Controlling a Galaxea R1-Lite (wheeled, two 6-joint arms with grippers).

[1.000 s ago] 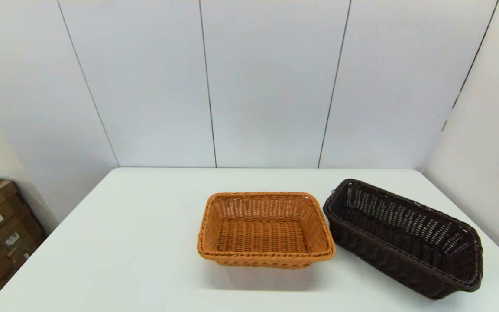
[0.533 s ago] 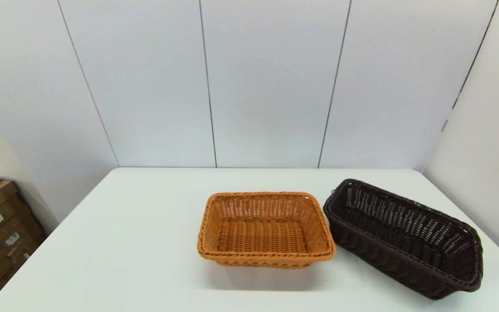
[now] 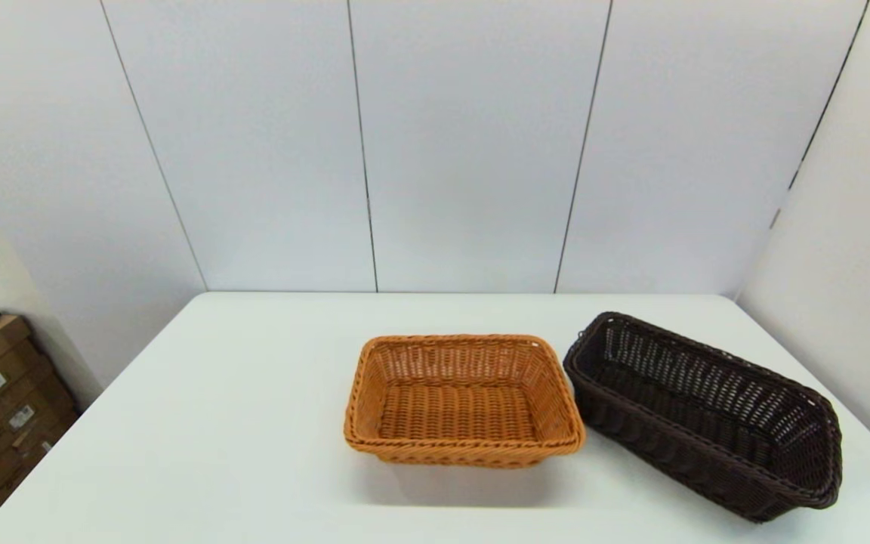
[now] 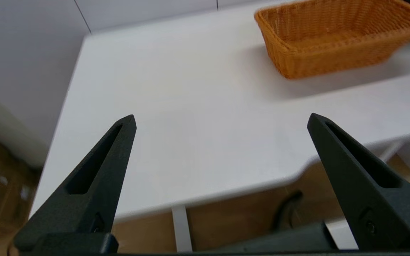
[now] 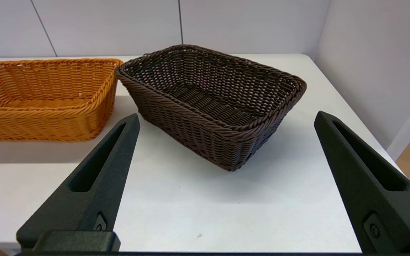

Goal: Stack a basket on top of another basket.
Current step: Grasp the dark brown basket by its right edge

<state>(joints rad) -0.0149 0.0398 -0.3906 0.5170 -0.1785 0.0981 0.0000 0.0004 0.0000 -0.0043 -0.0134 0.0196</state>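
- Our right gripper (image 5: 226, 117) hangs wide open and empty, facing the dark brown basket (image 5: 212, 103).
- Our left gripper (image 4: 221, 119) hangs open, empty, off the table's (image 4: 190, 106) near edge.
- The dark basket sits on the table, touching the orange basket (image 3: 463, 399).

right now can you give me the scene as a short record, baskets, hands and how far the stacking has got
dark brown basket: upright on the table, angled, robot's right
orange basket: upright, mid-table, beside the dark one, corners close together
table: white
left hand: open, back over the near table edge, holding nothing
right hand: open, short of the dark brown basket, holding nothing
stacking: not begun, both baskets empty
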